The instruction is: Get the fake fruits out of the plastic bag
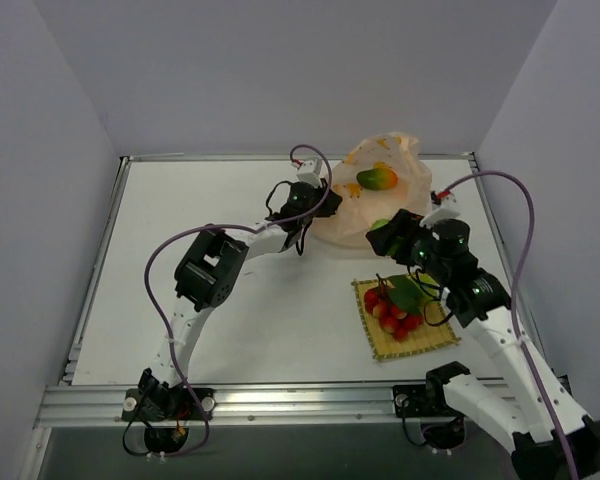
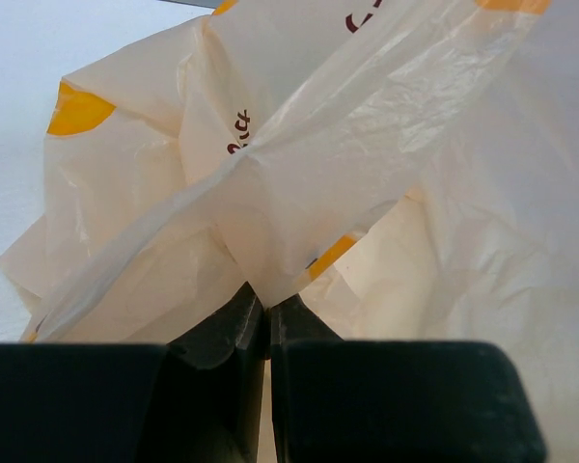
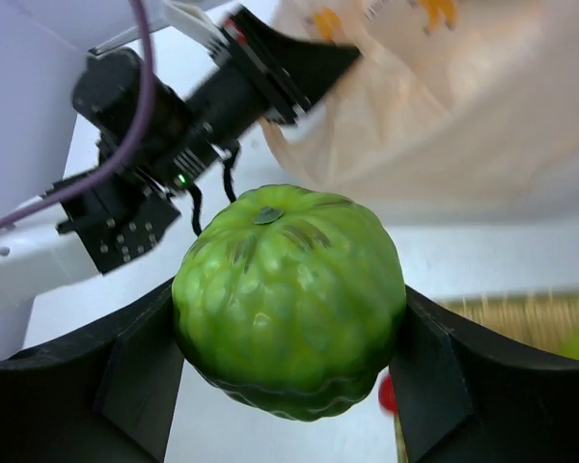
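Observation:
The plastic bag (image 1: 380, 200) lies at the back of the table, pale peach and translucent, its mouth facing up. A green-orange mango (image 1: 377, 179) shows inside it. My left gripper (image 1: 315, 205) is shut on a fold of the plastic bag (image 2: 299, 174), the film pinched between the left gripper's (image 2: 267, 304) tips. My right gripper (image 1: 385, 236) is shut on a round, bumpy green fruit (image 3: 289, 299), held just in front of the bag and above the table. The right gripper's (image 3: 289, 328) fingers (image 3: 140, 386) press both of its sides. A red berry bunch (image 1: 392, 312) with green leaves (image 1: 410, 294) lies on a mat.
A square yellow woven mat (image 1: 420, 340) lies at the front right, below my right gripper, and the mat (image 3: 521, 313) also shows in the right wrist view. The left arm (image 3: 164, 125) reaches across toward the bag's left edge. Walls enclose the table on three sides.

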